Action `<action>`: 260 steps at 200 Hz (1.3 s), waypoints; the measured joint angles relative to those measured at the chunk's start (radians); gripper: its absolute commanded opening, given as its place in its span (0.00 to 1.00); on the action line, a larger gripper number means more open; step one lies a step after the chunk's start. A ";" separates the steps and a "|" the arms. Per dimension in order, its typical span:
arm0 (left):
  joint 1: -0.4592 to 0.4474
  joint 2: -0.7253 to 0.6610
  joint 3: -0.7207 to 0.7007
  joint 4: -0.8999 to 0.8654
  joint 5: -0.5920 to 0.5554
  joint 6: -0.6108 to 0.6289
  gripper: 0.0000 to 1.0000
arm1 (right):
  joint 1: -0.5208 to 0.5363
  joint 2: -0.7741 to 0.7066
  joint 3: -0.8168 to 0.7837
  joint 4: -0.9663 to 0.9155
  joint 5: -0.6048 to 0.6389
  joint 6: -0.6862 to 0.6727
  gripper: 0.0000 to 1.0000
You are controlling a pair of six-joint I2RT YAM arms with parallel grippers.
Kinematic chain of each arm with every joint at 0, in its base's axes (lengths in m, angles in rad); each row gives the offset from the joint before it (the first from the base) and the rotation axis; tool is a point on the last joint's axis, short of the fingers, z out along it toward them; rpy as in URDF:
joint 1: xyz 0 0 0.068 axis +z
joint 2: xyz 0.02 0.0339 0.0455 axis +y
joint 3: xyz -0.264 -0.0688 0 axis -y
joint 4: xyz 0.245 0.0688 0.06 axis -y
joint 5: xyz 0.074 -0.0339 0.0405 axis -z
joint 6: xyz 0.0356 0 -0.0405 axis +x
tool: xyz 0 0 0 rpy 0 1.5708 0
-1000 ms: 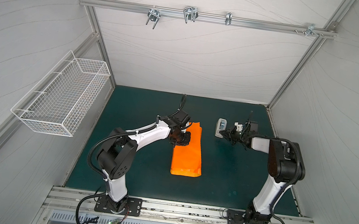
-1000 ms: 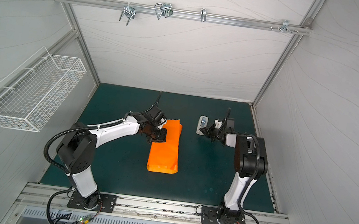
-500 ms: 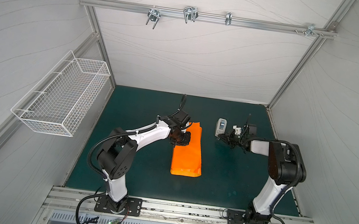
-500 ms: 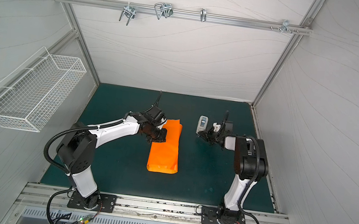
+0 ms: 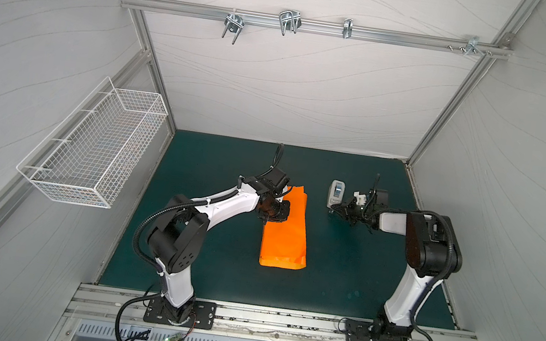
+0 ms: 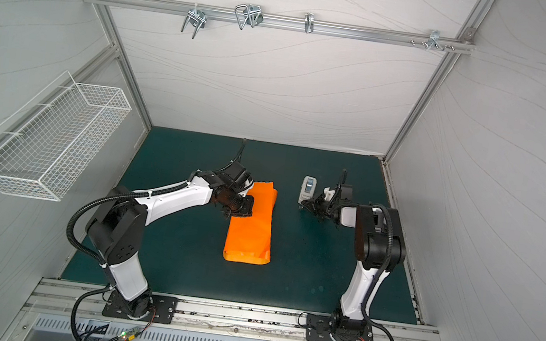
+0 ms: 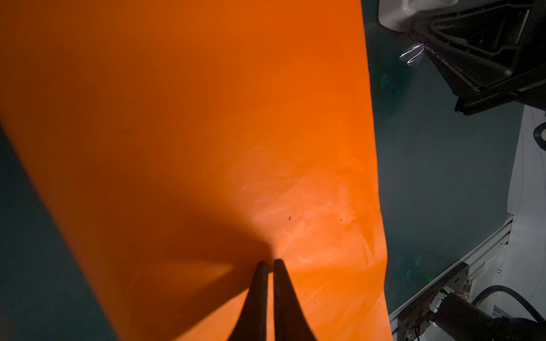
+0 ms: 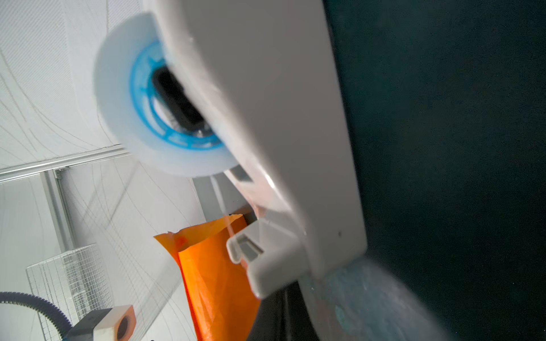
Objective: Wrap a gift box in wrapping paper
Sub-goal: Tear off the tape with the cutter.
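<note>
Wrapping paper (image 5: 285, 238) still under left end effector (image 7: 270, 262)

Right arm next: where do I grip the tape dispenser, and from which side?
Pinch the tape dispenser across its two long flat white sides, coming down from above. That is probably safest: it stands narrow on the mat, with the roll between those sides.

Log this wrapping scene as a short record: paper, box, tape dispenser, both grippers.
wrapping paper: orange, folded into a long bundle lying on the green mat
gift box: not visible in any view
tape dispenser: white, on the mat beside the bundle, apart from it
left gripper: jaws shut, tips down on the bundle toward its far end
right gripper: jaws shut, at the dispenser's near end; clear scrap at its tip, possibly tape
</note>
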 measured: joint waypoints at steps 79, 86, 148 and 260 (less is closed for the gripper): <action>0.000 0.000 0.000 -0.001 -0.002 0.000 0.10 | 0.001 0.040 0.026 -0.067 0.047 0.021 0.00; 0.000 0.000 0.000 -0.001 -0.002 0.000 0.10 | 0.001 0.040 0.026 -0.069 0.047 0.021 0.00; 0.000 0.000 0.001 -0.002 -0.003 0.000 0.10 | -0.002 -0.106 -0.114 -0.086 0.053 0.009 0.00; 0.000 0.000 0.002 -0.005 -0.006 0.002 0.09 | 0.086 -0.296 -0.086 -0.138 -0.394 -0.253 0.00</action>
